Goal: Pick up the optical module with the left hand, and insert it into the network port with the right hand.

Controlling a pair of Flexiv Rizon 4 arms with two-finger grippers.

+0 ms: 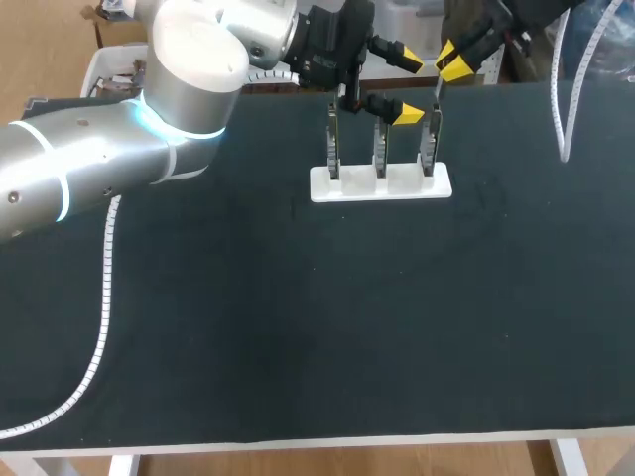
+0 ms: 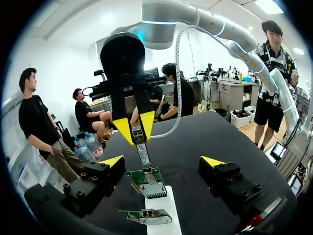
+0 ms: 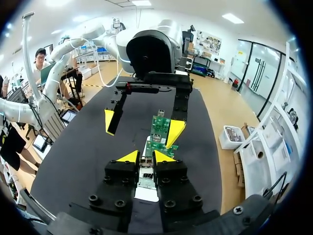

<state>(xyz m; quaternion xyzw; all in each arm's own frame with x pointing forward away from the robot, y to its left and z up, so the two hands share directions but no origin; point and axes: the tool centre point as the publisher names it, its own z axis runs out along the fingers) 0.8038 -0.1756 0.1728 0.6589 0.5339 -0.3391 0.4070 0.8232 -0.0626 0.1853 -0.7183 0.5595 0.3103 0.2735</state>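
Observation:
A white holder [image 1: 382, 184] stands at the table's far middle with three upright network cards [image 1: 380, 149] in it. My right gripper [image 1: 451, 61] is shut on the slim silver optical module [image 1: 438, 94], which hangs tip down just above the rightmost card [image 1: 429, 149]. In the right wrist view the module [image 3: 145, 172] sits between the closed yellow tips of that gripper [image 3: 145, 156], over the green cards [image 3: 159, 128]. My left gripper [image 1: 405, 86] hovers open beside it and holds nothing. From the left wrist, that open gripper [image 2: 162, 161] spans a card [image 2: 149, 182], with the module [image 2: 142, 151] ahead.
The holder [image 2: 166, 215] is the only thing standing on the black table [image 1: 298, 327]. A white cable [image 1: 566, 99] hangs over the far right part. My left arm [image 1: 89, 169] crosses the far left, trailing a white cable [image 1: 99, 337].

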